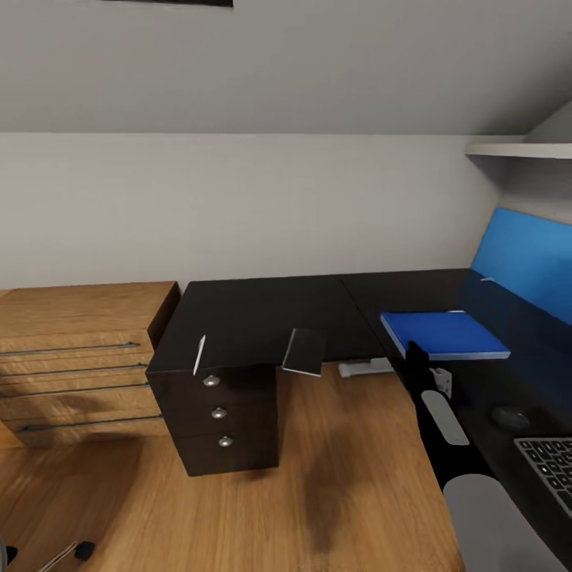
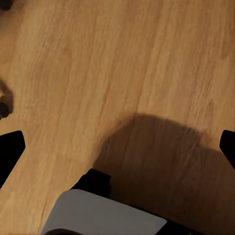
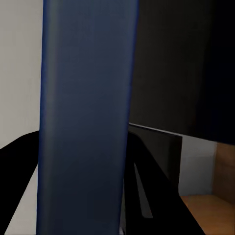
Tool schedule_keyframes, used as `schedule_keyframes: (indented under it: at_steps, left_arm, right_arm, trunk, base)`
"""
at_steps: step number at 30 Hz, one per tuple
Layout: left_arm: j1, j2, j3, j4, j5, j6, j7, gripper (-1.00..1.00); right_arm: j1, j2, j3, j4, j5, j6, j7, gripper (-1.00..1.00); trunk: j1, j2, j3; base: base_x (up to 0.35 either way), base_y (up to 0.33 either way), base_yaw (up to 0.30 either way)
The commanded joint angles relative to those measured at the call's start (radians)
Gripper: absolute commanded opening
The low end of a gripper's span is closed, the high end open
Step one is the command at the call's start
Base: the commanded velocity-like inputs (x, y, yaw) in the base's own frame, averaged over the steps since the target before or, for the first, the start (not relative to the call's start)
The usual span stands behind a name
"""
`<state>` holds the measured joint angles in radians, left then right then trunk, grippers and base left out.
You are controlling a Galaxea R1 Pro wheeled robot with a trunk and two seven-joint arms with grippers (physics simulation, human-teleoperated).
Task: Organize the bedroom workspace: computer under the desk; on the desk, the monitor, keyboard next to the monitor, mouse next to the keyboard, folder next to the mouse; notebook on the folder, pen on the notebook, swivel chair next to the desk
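The blue folder (image 1: 445,334) is held above the black desk (image 1: 262,314), in front of the blue back panel. My right gripper (image 1: 415,353) is at the folder's near left corner. In the right wrist view the folder (image 3: 85,122) runs between the two black fingers (image 3: 152,176), which press on both sides. The dark notebook (image 1: 306,351) overhangs the desk's front edge. The white pen (image 1: 199,355) lies at that edge further left. The mouse (image 1: 508,416) and the keyboard (image 1: 552,469) sit on the desk at the right. My left gripper (image 2: 117,147) hangs open over the wooden floor.
A light wooden drawer chest (image 1: 75,357) stands left of the desk, and a black drawer unit (image 1: 218,425) stands under the desk's left end. A chrome leg and caster of the swivel chair (image 1: 75,550) show at the bottom left. A white shelf (image 1: 520,149) hangs above the right.
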<state>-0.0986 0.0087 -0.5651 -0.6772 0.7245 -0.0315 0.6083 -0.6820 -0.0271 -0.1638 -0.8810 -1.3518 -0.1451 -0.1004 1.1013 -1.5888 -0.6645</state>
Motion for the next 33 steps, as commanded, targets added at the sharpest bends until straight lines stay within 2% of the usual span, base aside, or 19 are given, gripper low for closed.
schedule_keyframes:
  at_steps: [1,5,11,14,17,18,24,33]
  left_arm:
    - [-0.001,0.001,-0.006,-0.001,0.007,-0.003,0.007,1.00]
    - [-0.001,0.001,-0.006,-0.001,-0.016,-0.004,0.007,1.00]
    - [-0.001,0.000,-0.006,-0.001,-0.028,-0.004,0.008,1.00]
    - [-0.001,0.000,-0.006,-0.001,-0.029,-0.004,0.007,1.00]
    - [-0.001,-0.009,-0.006,-0.018,-0.028,-0.021,0.008,1.00]
    - [-0.001,-0.010,-0.006,-0.023,-0.029,-0.026,0.008,1.00]
    - [-0.001,-0.021,-0.007,-0.036,-0.030,-0.060,0.004,1.00]
    - [-0.001,-0.023,-0.008,-0.036,-0.030,-0.110,0.001,1.00]
  right_arm:
    - [0.000,0.000,0.001,-0.002,-0.010,-0.004,-0.003,-1.00]
    - [0.000,0.003,0.001,-0.002,-0.012,-0.004,-0.001,-1.00]
    - [-0.001,0.000,-0.002,-0.003,-0.013,-0.001,0.005,-1.00]
    - [-0.001,0.000,-0.023,-0.004,-0.013,0.001,0.011,-1.00]
    - [-0.018,-0.017,-0.024,0.013,-0.029,0.018,0.012,-1.00]
    - [-0.023,-0.019,-0.023,0.019,-0.023,0.024,0.012,-1.00]
    - [-0.009,0.015,-0.019,0.005,0.000,0.004,0.009,-1.00]
    - [-0.004,0.019,-0.020,-0.007,-0.001,-0.002,0.014,-1.00]
  trunk:
    - [0.000,0.000,-0.001]
    - [0.000,0.000,-0.002]
    - [0.000,0.000,-0.002]
    - [0.000,0.000,-0.002]
    - [0.000,0.000,-0.002]
    - [0.000,0.000,-0.002]
    - [0.000,0.000,-0.002]
    - [0.000,0.000,-0.002]
  base:
    - [0.040,0.000,-0.026]
    - [0.229,0.000,-0.008]
    - [0.309,0.000,-0.001]
    - [0.269,0.000,0.000]
    - [0.000,0.000,0.000]
    - [0.000,0.000,0.000]
    - [0.000,0.000,0.000]
    - [0.000,0.000,0.000]
